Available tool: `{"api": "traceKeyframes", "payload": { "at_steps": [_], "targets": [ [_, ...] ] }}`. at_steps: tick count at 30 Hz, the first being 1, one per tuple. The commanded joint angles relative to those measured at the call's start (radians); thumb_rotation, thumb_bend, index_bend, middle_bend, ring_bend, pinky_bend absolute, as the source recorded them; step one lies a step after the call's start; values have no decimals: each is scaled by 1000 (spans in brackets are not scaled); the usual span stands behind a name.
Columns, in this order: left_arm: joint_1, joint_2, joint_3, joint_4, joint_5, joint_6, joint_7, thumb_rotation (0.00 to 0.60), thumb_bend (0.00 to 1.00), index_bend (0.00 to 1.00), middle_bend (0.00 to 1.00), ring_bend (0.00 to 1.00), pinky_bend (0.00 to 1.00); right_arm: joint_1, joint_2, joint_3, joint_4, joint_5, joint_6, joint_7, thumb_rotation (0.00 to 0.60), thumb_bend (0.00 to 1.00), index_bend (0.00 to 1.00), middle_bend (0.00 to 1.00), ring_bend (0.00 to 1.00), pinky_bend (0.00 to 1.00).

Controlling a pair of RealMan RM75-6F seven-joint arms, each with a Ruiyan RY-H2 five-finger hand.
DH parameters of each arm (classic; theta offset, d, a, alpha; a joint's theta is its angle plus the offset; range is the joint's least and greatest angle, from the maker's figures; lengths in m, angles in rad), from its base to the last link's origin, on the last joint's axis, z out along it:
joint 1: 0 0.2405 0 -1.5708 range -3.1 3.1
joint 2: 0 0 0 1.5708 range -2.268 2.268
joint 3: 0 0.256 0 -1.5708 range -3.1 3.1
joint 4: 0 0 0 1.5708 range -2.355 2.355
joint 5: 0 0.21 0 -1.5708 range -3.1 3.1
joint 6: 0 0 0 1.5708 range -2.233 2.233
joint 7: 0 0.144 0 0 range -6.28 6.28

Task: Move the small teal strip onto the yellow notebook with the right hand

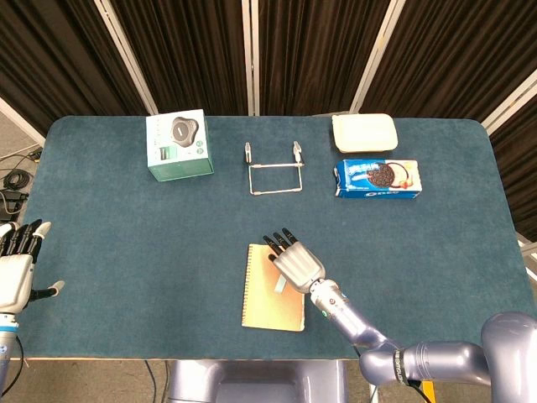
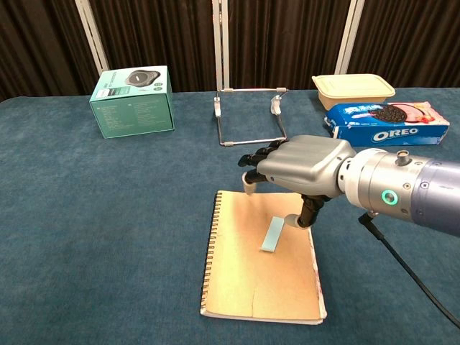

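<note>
Teal strip [image 2: 272, 235] lies flat on the notebook [image 2: 244, 280], right of page centre. My R hand [image 2: 302, 163] hovers palm-down over the notebook's far edge, fingers spread, holding nothing; thumb tip just beside the strip's far end, can't tell if touching. L hand [image 1: 17, 264] open w/ fingers apart, at the tabletop's [image 1: 117, 235] left edge, well apart from the notebook

Right hand [image 2: 298, 169] grey metal shell, black fingers; silver forearm, green ring light; left hand [image 1: 15, 270] pale, black fingers.
</note>
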Motion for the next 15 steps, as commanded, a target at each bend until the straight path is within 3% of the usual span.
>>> {"api": "traceKeyframes", "payload": {
  "at_steps": [1, 7, 9, 11, 13, 15],
  "targets": [
    [0, 0, 1, 0, 1, 0, -1, 600, 0, 0, 0, 0, 0, 3, 3, 0, -18, 2, 19, 0, 600, 150, 10, 0, 0, 0],
    [-2, 1, 2, -2, 6, -2, -10, 600, 4, 0, 0, 0, 0, -12, 68, -5, -100, -23, 68, 20, 600, 149, 2, 0, 0, 0],
    [-15, 7, -3, -10, 29, -9, -39, 600, 41, 0, 0, 0, 0, -52, 163, -9, -152, -122, 143, 58, 600, 148, 4, 0, 0, 0],
    [-33, 21, -7, -9, 59, -24, -74, 600, 172, 0, 0, 0, 0, -109, 272, -53, -168, -299, 199, 179, 600, 147, 5, 0, 0, 0],
    [-74, 38, -16, -10, 101, -57, -99, 600, 327, 0, 0, 0, 0, -175, 373, -99, -103, -473, 285, 353, 600, 144, 5, 0, 0, 0],
    [-106, 50, -22, -18, 127, -87, -114, 600, 469, 3, 0, 0, 0, -215, 421, -128, -36, -564, 346, 483, 600, 139, 5, 0, 0, 0]
  ]
}}
